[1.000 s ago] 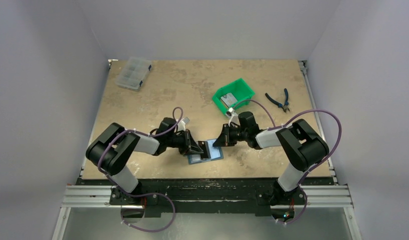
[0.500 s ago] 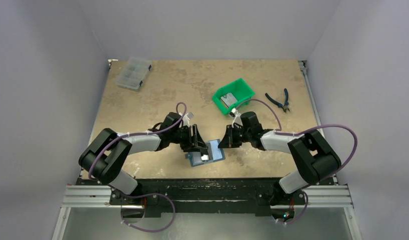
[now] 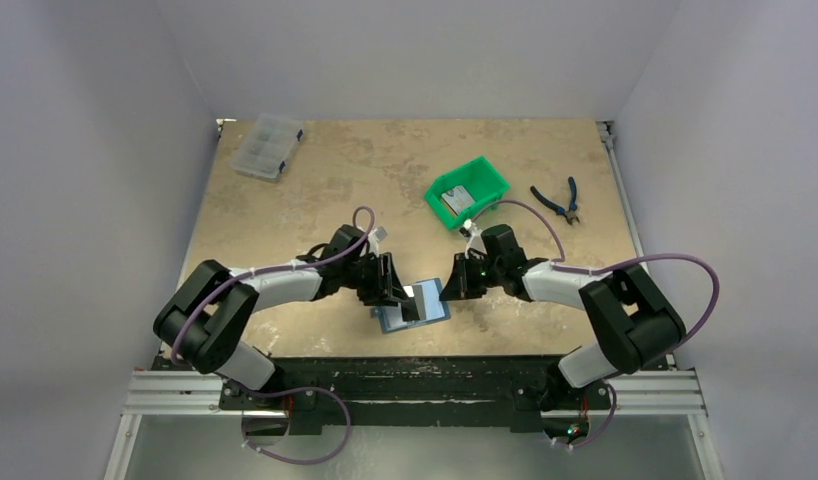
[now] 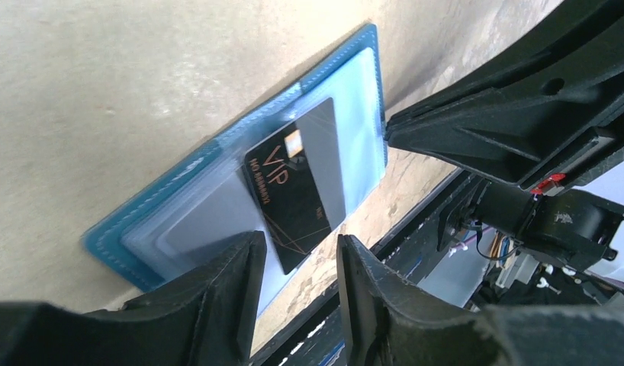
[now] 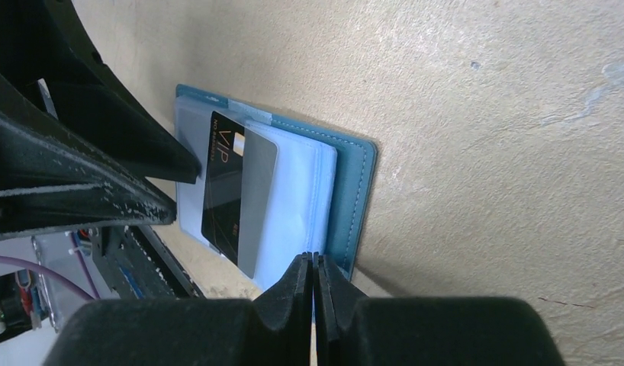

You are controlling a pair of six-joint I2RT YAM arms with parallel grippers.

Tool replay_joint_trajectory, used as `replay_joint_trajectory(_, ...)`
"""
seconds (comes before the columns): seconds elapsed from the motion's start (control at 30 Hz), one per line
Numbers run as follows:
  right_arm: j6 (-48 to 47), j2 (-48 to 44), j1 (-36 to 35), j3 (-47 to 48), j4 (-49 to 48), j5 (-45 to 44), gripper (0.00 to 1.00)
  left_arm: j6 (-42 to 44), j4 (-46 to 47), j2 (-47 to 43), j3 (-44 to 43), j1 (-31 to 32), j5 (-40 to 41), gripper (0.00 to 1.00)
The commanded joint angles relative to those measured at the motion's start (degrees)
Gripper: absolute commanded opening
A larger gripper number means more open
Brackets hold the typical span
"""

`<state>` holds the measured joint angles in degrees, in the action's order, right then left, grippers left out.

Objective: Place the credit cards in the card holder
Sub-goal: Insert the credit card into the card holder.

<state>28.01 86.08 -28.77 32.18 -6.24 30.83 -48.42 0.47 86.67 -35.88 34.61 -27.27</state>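
Note:
The teal card holder [image 3: 437, 313] lies open on the table near the front edge, its clear pockets facing up [image 4: 110, 238] [image 5: 353, 191]. A black credit card [image 4: 294, 200] [image 5: 226, 191] marked VIP lies slanted on the pockets, one end close to the holder's edge. My left gripper [image 3: 400, 291] [image 4: 297, 263] stands open just above that end, with nothing between its fingers. My right gripper [image 3: 451, 286] [image 5: 314, 261] is shut, its tips at the holder's right edge; whether they pinch it I cannot tell. Another grey credit card [image 3: 461, 196] lies in the green bin [image 3: 485, 175].
A clear compartment box [image 3: 268, 146] sits at the far left corner. Blue-handled pliers [image 3: 557, 200] lie to the right of the green bin. The table's front edge and metal rail run just below the card holder.
My left gripper opened over the holder, letting go of the black card, which now rests on the pockets. The right gripper shifted slightly.

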Motion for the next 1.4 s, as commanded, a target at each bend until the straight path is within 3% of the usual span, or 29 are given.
replay_joint_trajectory(0.0, 0.1, 0.4, 0.0, 0.5, -1.8, 1.5, 0.10, 0.4, 1.9, 2.4, -1.8, 2.6, 1.3, 0.45)
replay_joint_trajectory(0.43, 3.3, -1.0, 0.0, -2.7, -5.9, 2.9, 0.11, -4.1, 10.5, 8.7, -7.0, 8.7, -0.2, 0.47)
replay_joint_trajectory(0.87, 3.0, -6.5, -0.1, -2.3, -1.7, 1.1, 0.36, 2.6, -4.6, 0.1, -7.7, 8.6, 6.9, 0.56)
replay_joint_trajectory(1.03, 5.3, -5.1, -0.1, -2.9, -5.7, 4.6, 0.40, 2.6, -2.1, 1.9, -7.2, 8.6, 6.7, 0.49)
replay_joint_trajectory(1.17, 7.5, -3.4, 0.0, -3.6, -9.4, 7.0, 0.38, 2.7, -1.8, 3.9, -7.4, 8.7, 8.3, 0.36)
replay_joint_trajectory(1.37, 6.3, -2.3, -0.1, -3.9, -8.4, 5.2, 0.37, 3.6, -2.8, 5.3, -6.1, 8.7, 11.5, 0.31)
